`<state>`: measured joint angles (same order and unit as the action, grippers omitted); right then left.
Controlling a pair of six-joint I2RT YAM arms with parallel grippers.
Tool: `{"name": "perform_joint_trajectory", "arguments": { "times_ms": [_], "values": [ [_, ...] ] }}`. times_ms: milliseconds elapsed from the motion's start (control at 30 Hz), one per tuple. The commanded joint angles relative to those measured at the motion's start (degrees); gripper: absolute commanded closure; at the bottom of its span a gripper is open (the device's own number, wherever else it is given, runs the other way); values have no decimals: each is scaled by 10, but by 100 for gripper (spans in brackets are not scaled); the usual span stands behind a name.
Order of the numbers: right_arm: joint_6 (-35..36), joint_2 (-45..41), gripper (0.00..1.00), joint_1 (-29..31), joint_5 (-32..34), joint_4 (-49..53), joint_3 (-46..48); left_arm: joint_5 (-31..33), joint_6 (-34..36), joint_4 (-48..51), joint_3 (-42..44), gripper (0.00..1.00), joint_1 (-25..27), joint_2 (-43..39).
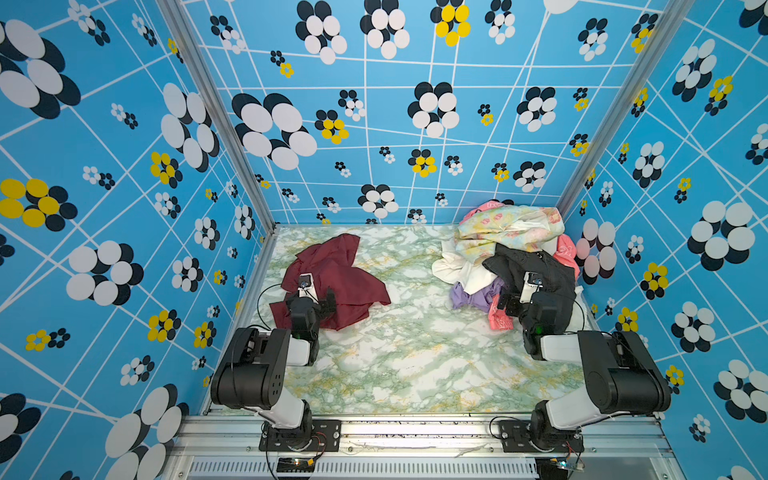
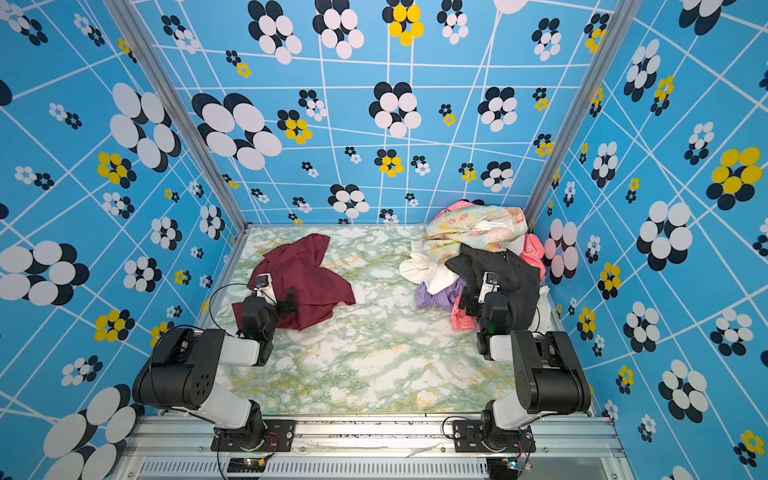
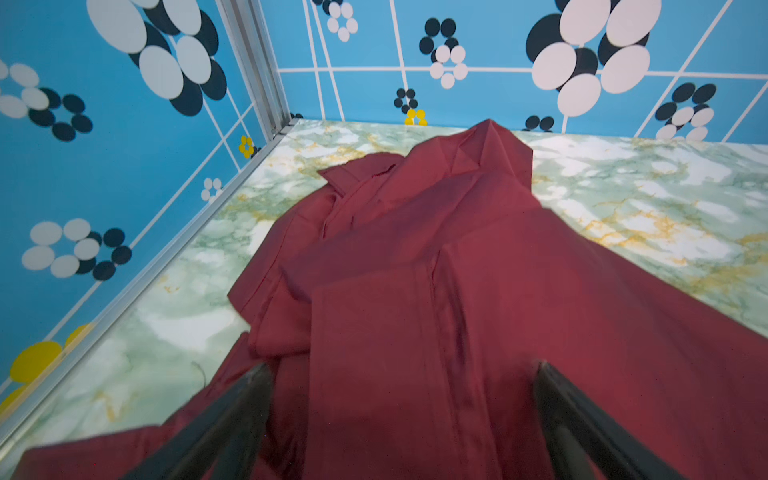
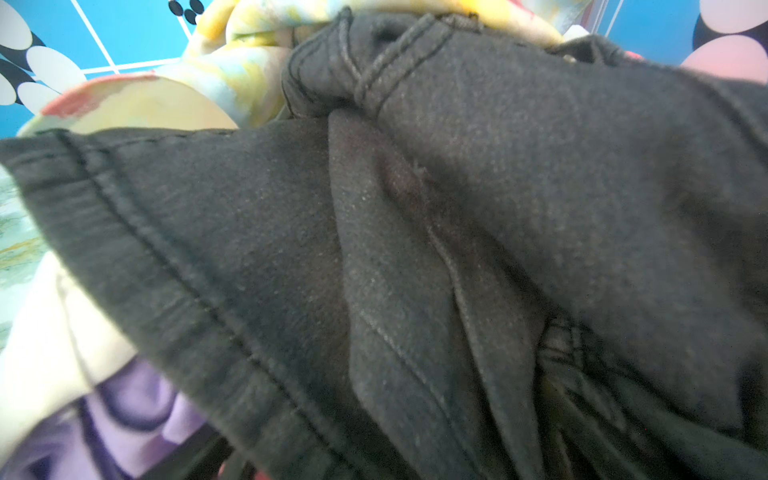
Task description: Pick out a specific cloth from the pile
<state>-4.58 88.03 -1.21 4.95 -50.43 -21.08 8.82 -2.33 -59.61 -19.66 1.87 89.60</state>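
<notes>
Left pincer [image 1: 316, 297] [image 2: 277, 297] [image 3: 403, 370] low over a large plain maroon cloth [image 1: 340, 270] [image 2: 307, 270] [image 3: 415, 249] of thin smooth fabric. Jaws spread wide, nothing clamped. In the left wrist view, two black fingers [image 3: 232, 415] well apart, with a flat fold of the red fabric between them. Whether touching the fabric, impossible to tell.

Maroon cloth crumpled in loose folds on the green-and-white marbled worktop [image 1: 415, 353] [image 2: 374, 353], directly under the left pincer and stretching ahead of it toward the back wall. Well apart from the pile, in both top views.

Right pincer [image 1: 524, 297] [image 2: 484, 297] down on a black garment [image 1: 548, 270] [image 2: 515, 270] [image 4: 457, 208] of thick stitched fabric, at the near side of the pile [image 1: 511, 232] [image 2: 473, 230], a wide heap of mixed garments. Jaws set wide, no fold seen clamped between them. Right wrist view filled almost wholly by the black garment, all seams and hems, the fingers barely in sight.

Around the right pincer:
- Beyond it: a pale floral yellow-green-pink piece [image 1: 498, 226] on top of the heap.
- Toward the left pincer's side: a white piece [image 1: 457, 270] and a lilac piece [image 1: 469, 297] [image 4: 137, 407].
- Just beside it on that same side: a small pink patterned cloth [image 1: 498, 318].

Both pincers well apart from each other.
</notes>
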Motion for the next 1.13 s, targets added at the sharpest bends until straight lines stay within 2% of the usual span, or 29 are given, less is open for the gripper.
{"name": "perform_joint_trajectory", "arguments": {
  "times_ms": [0,1100],
  "values": [
    [12,0,1,-4,-12,-11,-7,11,3,50,-12,1,4,-10],
    [20,0,1,1,-12,2,-13,12,4,46,-10,1,6,-9]
  ]
}}
